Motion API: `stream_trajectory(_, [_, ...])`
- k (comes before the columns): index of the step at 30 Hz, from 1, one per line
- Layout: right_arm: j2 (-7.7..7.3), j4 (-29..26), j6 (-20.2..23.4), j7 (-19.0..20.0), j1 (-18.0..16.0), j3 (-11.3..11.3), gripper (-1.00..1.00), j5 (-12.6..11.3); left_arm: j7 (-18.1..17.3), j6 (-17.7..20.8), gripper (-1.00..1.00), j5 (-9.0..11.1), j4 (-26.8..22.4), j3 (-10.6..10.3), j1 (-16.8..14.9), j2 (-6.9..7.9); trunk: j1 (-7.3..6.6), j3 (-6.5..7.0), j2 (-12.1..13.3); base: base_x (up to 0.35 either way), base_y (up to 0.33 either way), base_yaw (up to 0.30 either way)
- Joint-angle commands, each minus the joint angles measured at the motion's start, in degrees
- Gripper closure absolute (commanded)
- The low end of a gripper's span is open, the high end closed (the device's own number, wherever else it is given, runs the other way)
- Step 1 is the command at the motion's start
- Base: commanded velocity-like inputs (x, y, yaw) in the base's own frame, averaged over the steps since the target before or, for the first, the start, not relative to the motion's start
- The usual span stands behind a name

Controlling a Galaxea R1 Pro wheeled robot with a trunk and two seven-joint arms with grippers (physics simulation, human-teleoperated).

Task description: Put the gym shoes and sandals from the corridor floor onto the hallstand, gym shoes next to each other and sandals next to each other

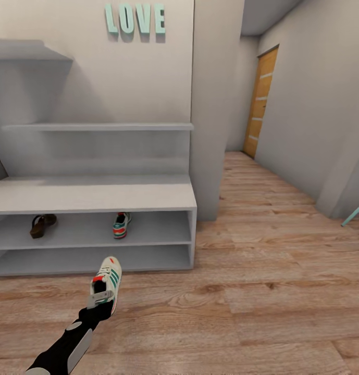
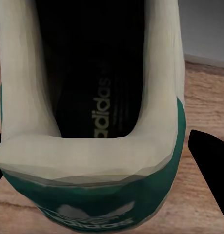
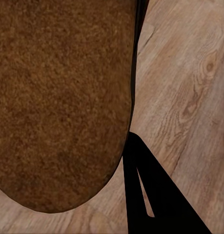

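Before the hallstand [image 1: 96, 195], left claw [image 1: 102, 307] gripping gym shoe [image 1: 107, 284].

A broad tan insole [image 3: 58, 102] of a sandal sat right up against the camera, its rounded end toward the wood-plank floor [image 3: 190, 78]. One black finger [image 3: 155, 195] of the right gripper lay alongside the sandal's dark edge, above the floor.

Sandal [image 1: 42, 225] left of gym shoe [image 1: 121, 225] on hallstand [image 1: 96, 195] shelf; second gym shoe [image 1: 105, 284] before hallstand.
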Motion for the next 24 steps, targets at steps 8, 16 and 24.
stream_trajectory(8, [-0.01, -0.08, 0.29, -0.34, -0.04, -0.08, 1.00, -0.69, 0.45, -0.01, 1.00, 0.46, -0.04, -0.51, 0.04, 0.11, -0.01, -0.14, -0.02, -0.045, 0.000, 0.000])
stream_trajectory(16, [0.00, -0.08, 0.26, -0.36, -0.04, -0.08, 1.00, -0.69, 0.48, -0.01, 1.00, 0.46, -0.04, -0.51, 0.05, 0.08, -0.01, -0.14, -0.02, -0.266, 0.000, 0.000])
stream_trajectory(24, [0.01, -0.04, 0.26, -0.42, -0.04, -0.08, 1.00, -0.69, 1.58, 0.38, 1.00, 0.46, -0.05, -0.51, -0.23, -0.33, -0.01, -0.14, -0.02, -0.017, 0.000, 0.000])
